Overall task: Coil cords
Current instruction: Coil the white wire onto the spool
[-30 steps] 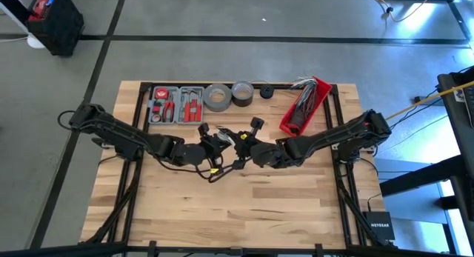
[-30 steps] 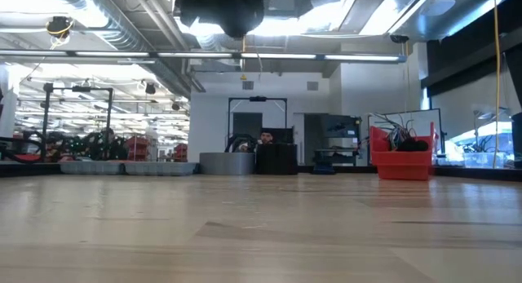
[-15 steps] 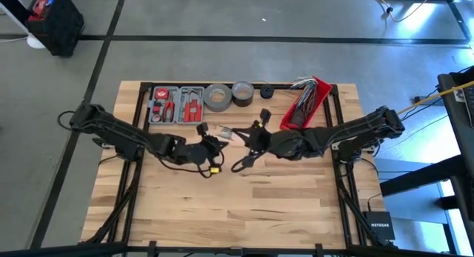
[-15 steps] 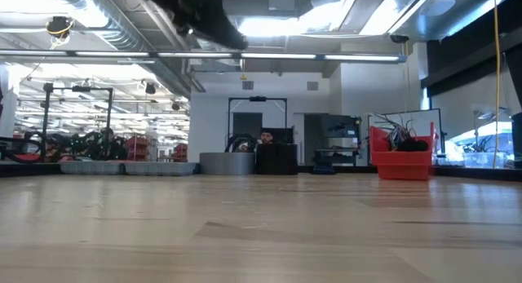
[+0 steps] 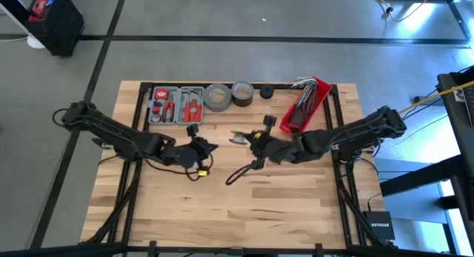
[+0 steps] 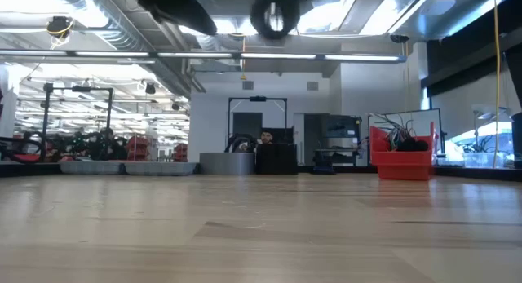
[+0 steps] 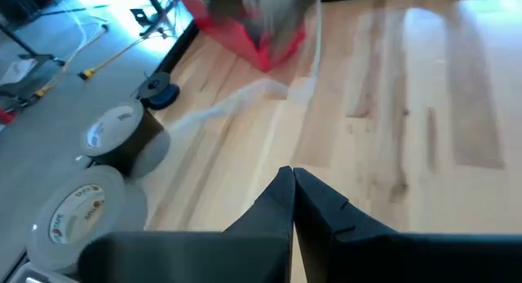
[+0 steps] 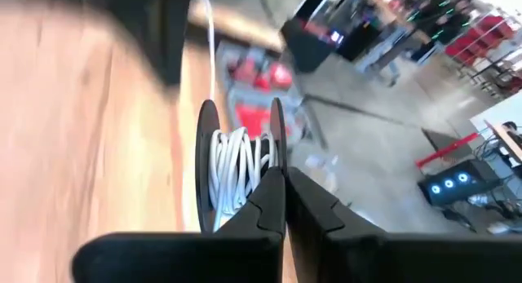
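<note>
Winding step underway, by my read. Right gripper (image 8: 284,179) is pinched shut on the black spool (image 8: 238,170), white cord (image 8: 234,173) already wrapped between its two discs, held above table centre. A loose strand runs from the spool toward the left gripper (image 7: 292,175), jaws together; what it holds, cannot tell. Spool axis looks roughly level. Next: feed slack, keep tension. Tape rolls (image 5: 218,96) lie beyond.

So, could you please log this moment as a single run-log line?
task: coil cords | right gripper: shut, at black spool wound with white cable | left gripper: shut, above table | stage: coiling
</note>
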### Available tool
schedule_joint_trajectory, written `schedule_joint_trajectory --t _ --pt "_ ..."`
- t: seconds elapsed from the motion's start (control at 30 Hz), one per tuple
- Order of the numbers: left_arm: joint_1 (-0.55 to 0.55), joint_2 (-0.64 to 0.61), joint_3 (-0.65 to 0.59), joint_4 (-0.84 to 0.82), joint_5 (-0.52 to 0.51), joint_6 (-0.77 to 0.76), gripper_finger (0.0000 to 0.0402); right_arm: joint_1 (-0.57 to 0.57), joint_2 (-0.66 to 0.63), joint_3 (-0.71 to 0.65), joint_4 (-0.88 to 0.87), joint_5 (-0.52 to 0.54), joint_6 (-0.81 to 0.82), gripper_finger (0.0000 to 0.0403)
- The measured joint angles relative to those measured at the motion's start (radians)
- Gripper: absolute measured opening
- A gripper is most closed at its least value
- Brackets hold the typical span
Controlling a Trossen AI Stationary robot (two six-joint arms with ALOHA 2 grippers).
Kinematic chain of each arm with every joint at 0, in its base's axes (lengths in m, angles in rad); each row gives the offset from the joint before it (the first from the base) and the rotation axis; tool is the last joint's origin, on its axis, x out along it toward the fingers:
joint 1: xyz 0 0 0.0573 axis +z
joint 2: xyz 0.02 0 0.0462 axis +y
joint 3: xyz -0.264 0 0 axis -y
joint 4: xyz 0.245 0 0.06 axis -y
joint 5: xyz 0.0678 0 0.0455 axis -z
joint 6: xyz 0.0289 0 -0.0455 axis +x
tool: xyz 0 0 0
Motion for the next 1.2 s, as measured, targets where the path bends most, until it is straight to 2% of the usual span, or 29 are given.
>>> schedule_joint_trajectory --t 0.1,0.37,0.67,0.87,1.0,1.2 --pt "-0.028 -0.033 0.000 -0.037 0.001 -0.039 0.0000 0.000 0.036 -0.073 0.033 -0.005 -0.026 0.0005" --pt "-0.028 -0.028 0.001 -0.130 0.001 -0.087 0.0000 0.000 0.193 -0.230 0.331 0.001 -0.188 0.0005" --pt "0.034 0.036 0.001 -0.119 0.002 -0.069 0.0000 -0.013 0.405 -0.241 0.584 -0.019 -0.363 0.0005" --pt "0.061 0.141 0.000 -0.123 0.012 -0.071 0.0000 -0.049 0.489 -0.241 0.654 -0.037 -0.343 0.0007" --pt "0.079 0.213 0.000 -0.084 0.014 -0.057 0.0000 -0.055 0.501 -0.240 0.657 -0.039 -0.314 0.0027" --pt "0.100 0.307 0.000 0.023 0.044 0.002 0.0000 -0.052 0.501 -0.241 0.653 -0.075 -0.286 0.0080"
